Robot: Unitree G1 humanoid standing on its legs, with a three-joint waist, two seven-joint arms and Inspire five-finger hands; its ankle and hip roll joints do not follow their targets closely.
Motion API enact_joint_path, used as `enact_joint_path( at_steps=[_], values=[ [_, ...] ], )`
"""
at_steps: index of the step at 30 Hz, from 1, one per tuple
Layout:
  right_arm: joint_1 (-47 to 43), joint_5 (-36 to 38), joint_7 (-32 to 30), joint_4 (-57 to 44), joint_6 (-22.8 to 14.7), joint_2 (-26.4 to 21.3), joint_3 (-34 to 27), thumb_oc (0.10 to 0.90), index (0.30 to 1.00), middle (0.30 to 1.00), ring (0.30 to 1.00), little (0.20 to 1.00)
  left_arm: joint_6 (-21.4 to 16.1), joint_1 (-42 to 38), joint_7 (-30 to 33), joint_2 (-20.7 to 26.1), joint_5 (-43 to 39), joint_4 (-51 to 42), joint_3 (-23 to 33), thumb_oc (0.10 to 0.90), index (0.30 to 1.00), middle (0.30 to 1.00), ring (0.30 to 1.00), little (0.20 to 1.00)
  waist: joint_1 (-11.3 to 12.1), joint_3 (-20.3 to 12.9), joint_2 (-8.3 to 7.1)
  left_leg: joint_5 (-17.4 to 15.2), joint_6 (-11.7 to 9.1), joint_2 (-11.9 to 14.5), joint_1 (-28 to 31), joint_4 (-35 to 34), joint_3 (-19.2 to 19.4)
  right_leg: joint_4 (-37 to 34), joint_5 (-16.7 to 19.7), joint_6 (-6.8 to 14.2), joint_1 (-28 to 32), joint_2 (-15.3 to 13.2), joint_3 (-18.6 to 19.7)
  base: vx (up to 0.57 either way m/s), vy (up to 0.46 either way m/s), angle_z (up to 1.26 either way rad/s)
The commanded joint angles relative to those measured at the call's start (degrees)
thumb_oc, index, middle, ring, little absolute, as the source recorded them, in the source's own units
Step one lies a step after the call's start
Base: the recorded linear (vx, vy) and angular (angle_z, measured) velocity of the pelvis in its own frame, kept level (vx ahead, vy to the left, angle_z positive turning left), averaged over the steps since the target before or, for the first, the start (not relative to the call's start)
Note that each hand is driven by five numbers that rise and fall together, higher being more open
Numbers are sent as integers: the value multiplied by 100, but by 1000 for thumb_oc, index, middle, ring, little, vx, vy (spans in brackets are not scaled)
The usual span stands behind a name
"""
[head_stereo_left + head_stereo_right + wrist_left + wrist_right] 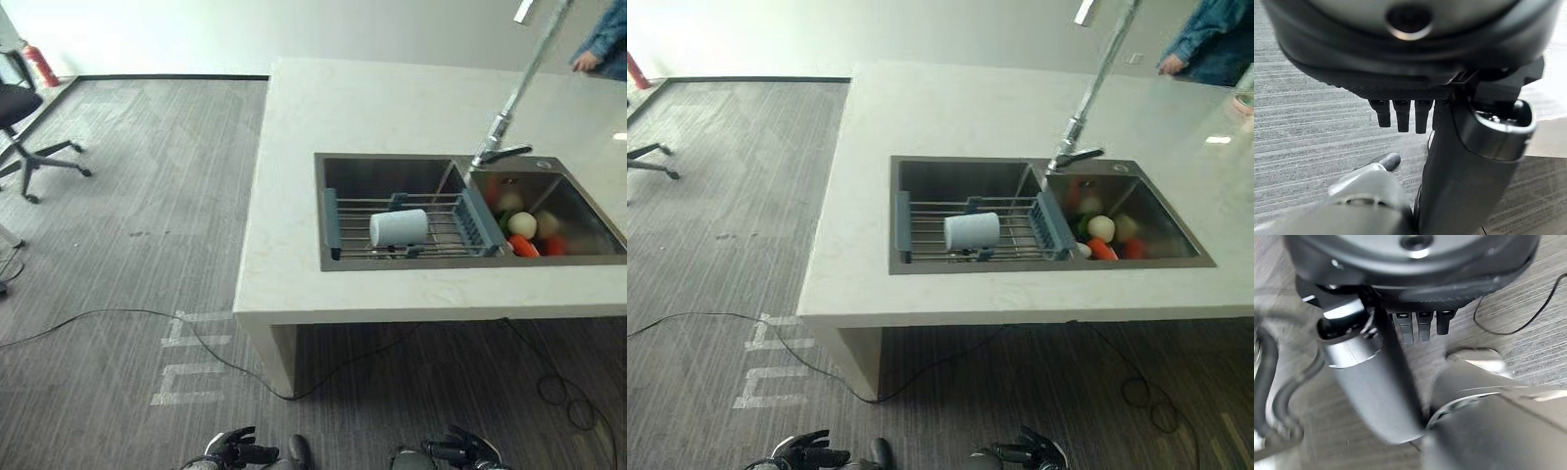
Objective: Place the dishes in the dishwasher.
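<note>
White cup (399,227) lying on its side on the wire rack (451,231) in the left half of the sink (338,176). Veggies (524,233) piled in the right half, under the tall tap (507,103). Left hand (235,448) and right hand (462,448) down low over the grey floor (127,255), far from the counter (372,103), fingers loose, holding nothing. Person's sleeve (607,39) at the far corner.

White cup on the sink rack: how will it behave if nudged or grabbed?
The white cup lies on its side across the wire rack, so a nudge would probably roll it across the bars. It looks smooth and rigid, so likely slippery to grip. Both hands hang low, far from it, holding nothing.
</note>
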Motion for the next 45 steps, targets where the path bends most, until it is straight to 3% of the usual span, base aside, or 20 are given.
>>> enact_joint_path(
  at_steps=[1, 3, 5, 6, 8, 9, 10, 11, 14, 17, 18, 21, 28, 31, 39, 44, 45],
  values=[
    [109, -108, -77, 137, -56, -327, -100, 800, 900, 900, 900, 900, 33, 319, 115, -2, -286, -9, 45, 800, 900, 900, 900, 900, 103, -25, 58, -1198, -158, 31, 523, 446, -342, -156, 694, -221, -203, 702, 119, 169, -647, -6],
    [108, 41, -23, 277, -13, -416, -120, 800, 900, 900, 900, 900, 107, 429, 225, -76, -849, -41, 238, 800, 900, 900, 900, 900, 139, -130, 74, -1006, -392, 401, 613, 446, -411, -156, 184, -376, 37, 968, -27, 215, -689, 30],
    [75, -184, -97, 283, -129, -493, -123, 800, 900, 900, 900, 900, 42, 526, 160, -126, -1189, -93, 408, 800, 900, 900, 900, 900, 126, -149, 100, -853, -510, 574, 774, 446, -357, -156, -9, -573, 199, 1130, -71, 211, -452, 19],
    [85, -239, -151, 242, -77, -541, -108, 800, 900, 900, 900, 900, -25, 548, 156, -141, -1118, -129, 477, 800, 900, 900, 900, 900, 156, -77, 92, -515, -530, 620, 860, 446, -276, -156, -95, -654, 366, 1222, -48, 160, -351, -18],
    [130, -94, -140, 227, 39, -674, -116, 800, 900, 900, 900, 900, -130, 444, 145, -143, -1190, -274, 487, 800, 900, 900, 900, 900, 273, 108, -40, 455, -555, 494, 709, 524, -117, -156, -237, -900, 631, 1316, 37, 116, -349, -14],
    [154, -103, -110, 236, 62, -728, -152, 800, 900, 900, 900, 900, -111, 378, 155, -142, -1341, -370, 471, 800, 900, 900, 900, 900, 328, 187, -19, 409, -493, 296, 432, 606, -225, -156, -279, -947, 708, 1368, 80, 123, -135, 1],
    [150, -245, -51, 303, 33, -776, -179, 800, 900, 900, 900, 900, -70, 352, 187, -141, -1449, -472, 542, 800, 900, 900, 900, 900, 389, 245, 95, 197, -439, 72, 232, 446, -379, -156, -296, -917, 759, 1498, 123, 132, 50, -3],
    [147, -298, -20, 334, 12, -786, -171, 800, 900, 900, 900, 900, 0, 330, 204, -128, -1435, -523, 619, 800, 900, 900, 900, 900, 411, 227, 204, 33, -429, 83, -33, 446, -462, -156, -297, -900, 738, 1614, 124, 144, 120, -4],
    [174, -142, 96, 325, 18, -818, -142, 800, 900, 900, 900, 900, 172, 230, 177, -92, -1387, -460, 614, 800, 900, 900, 900, 900, 405, 210, 357, 99, -484, 281, -481, 446, -400, -156, -407, -924, 837, 1693, -119, 101, 90, -18],
    [161, 14, 136, 284, 25, -756, -77, 800, 900, 900, 900, 900, 258, 200, 226, -156, -1454, -290, 643, 800, 900, 900, 900, 900, 369, 109, 380, -66, -534, 335, -364, 446, -410, -156, -473, -867, 834, 1544, -350, 100, 163, 3],
    [195, 126, 143, 304, 83, -631, -65, 800, 900, 900, 900, 900, 233, 245, 287, -205, -1605, -121, 692, 800, 900, 900, 900, 900, 333, -30, 378, -276, -571, 314, -176, 446, -354, -156, -473, -805, 816, 1386, -506, 120, 206, -27],
    [233, 12, 100, 359, 39, -557, -96, 800, 900, 900, 900, 900, 207, 311, 404, -204, -1893, 22, 868, 800, 900, 900, 900, 900, 351, -127, 373, -416, -569, 203, -66, 446, -438, -156, -464, -758, 816, 1325, -502, 97, 106, 10],
    [231, 76, 223, 373, 195, -716, -235, 800, 900, 900, 900, 900, -846, 550, 437, 202, -2924, -229, 1565, 800, 900, 900, 900, 900, 453, -229, 407, -588, -513, 101, 55, 446, -457, -156, -493, -710, 824, 1218, -522, 43, 61, -1],
    [220, 164, 326, 534, 145, -770, -343, 800, 900, 900, 900, 900, -1099, 635, 727, 476, -2890, -439, 1891, 800, 900, 900, 900, 900, 543, -256, 468, -620, -480, 52, 57, 446, -507, -156, -510, -686, 824, 1189, -564, 6, 14, 7],
    [231, 337, 317, 688, 283, -909, -468, 800, 900, 900, 900, 900, -1062, 772, 1205, 1272, -2537, -307, 2593, 800, 900, 900, 900, 900, 544, -322, 560, -671, -455, -7, 88, 446, -592, -156, -576, -698, 841, 1219, -533, 0, 6, 2],
    [272, 450, 305, 699, 355, -981, -472, 800, 900, 900, 900, 900, -1162, 817, 2192, 2380, -1563, -541, 3046, 800, 900, 900, 900, 900, 534, -349, 610, -675, -419, -15, 99, 446, -646, -156, -599, -702, 881, 1275, -489, 0, -2, 1],
    [293, 516, 282, 672, 360, -983, -461, 800, 900, 900, 900, 900, -1152, 809, 2379, 2774, -1283, -710, 3197, 800, 900, 900, 900, 900, 541, -345, 629, -671, -405, -21, 105, 446, -673, -156, -599, -711, 903, 1307, -470, 0, -21, 5]
  ],
)
